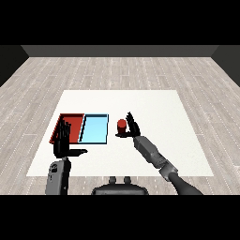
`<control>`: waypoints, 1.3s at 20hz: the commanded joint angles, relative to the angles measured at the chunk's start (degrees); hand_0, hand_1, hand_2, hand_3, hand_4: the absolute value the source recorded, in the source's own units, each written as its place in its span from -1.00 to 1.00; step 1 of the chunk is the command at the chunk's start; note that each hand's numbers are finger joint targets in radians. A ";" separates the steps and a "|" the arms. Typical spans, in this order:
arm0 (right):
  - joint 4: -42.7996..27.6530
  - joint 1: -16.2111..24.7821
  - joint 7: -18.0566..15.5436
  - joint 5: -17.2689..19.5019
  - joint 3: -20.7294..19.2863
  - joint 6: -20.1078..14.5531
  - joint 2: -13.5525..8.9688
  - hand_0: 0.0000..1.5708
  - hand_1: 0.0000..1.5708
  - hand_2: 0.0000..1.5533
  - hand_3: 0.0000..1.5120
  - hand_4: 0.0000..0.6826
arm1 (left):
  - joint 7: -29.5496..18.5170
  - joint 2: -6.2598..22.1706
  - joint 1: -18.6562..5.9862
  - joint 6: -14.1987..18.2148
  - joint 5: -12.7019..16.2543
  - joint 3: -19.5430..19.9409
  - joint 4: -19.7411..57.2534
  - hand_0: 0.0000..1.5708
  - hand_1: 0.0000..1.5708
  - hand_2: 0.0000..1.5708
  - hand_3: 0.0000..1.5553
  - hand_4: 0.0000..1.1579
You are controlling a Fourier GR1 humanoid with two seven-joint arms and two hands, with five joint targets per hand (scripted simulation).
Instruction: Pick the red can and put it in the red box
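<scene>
Nearest: left hand (63, 140) was raised w/ fingers straight and thumb out, holding nothing, in front of the red tray (69, 116)'s near-left part. Right hand (131, 126) was further in, reaching to the red can (121, 126); fingers looked mostly straight, at the can's right side, thumb under it, not clearly wrapped round. Can stood upright on the table (154, 108), just right of the light blue tray (93, 129), apart from it. Progress est.: early, grasp not secured; lift, carry over blue tray and drop into red tray all left.
</scene>
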 commanded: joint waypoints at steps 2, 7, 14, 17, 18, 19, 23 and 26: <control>-2.69 -0.69 1.53 -6.31 6.65 -3.26 0.00 -1.00 -1.00 -1.00 -1.00 -1.00 | 0.22 -0.51 -0.26 1.39 -0.68 0.13 -0.12 -1.00 -1.00 -1.00 -1.00 -1.00; -0.06 -4.61 2.76 -8.97 7.84 -3.08 0.00 -1.00 -1.00 -1.00 -1.00 -1.00 | 0.55 -1.52 2.21 1.71 -1.79 -1.63 -2.51 -1.00 -1.00 -1.00 -1.00 -1.00; -0.49 -4.49 1.99 -14.37 15.08 -7.40 0.00 -1.00 -1.00 -1.00 -1.00 -1.00 | 0.37 -0.24 -0.24 0.69 0.58 0.54 -1.34 -1.00 -1.00 -1.00 -1.00 -1.00; 3.10 -6.24 7.25 -15.08 13.75 -14.41 0.00 0.25 0.25 0.42 0.35 -0.39 | -3.76 -0.41 0.92 0.24 -1.38 0.18 2.15 -1.00 -1.00 -1.00 -1.00 -1.00; 3.37 -9.52 10.22 -14.63 14.63 -18.63 0.00 0.87 0.87 0.86 0.81 0.49 | -1.58 -1.39 3.05 0.63 -0.65 -0.70 -1.63 -1.00 -1.00 -1.00 -1.00 -1.00; 3.22 -6.52 8.06 -13.82 16.85 -18.83 0.00 0.93 0.93 0.90 0.86 0.53 | 1.22 0.89 -1.67 0.39 0.82 1.25 -0.53 -1.00 -1.00 -1.00 -1.00 -1.00; 3.49 -9.79 14.18 -13.62 20.13 -25.90 0.00 0.86 0.86 0.88 0.87 0.56 | -0.80 -0.06 2.08 -0.80 0.58 0.07 -1.25 -1.00 -1.00 -1.00 -1.00 -1.00; 5.14 -8.45 14.36 -13.86 21.88 -25.56 0.00 0.88 0.88 0.88 0.87 0.56 | -2.30 -0.70 2.82 -0.81 0.54 0.08 -0.57 -1.00 -1.00 -1.00 -1.00 -1.00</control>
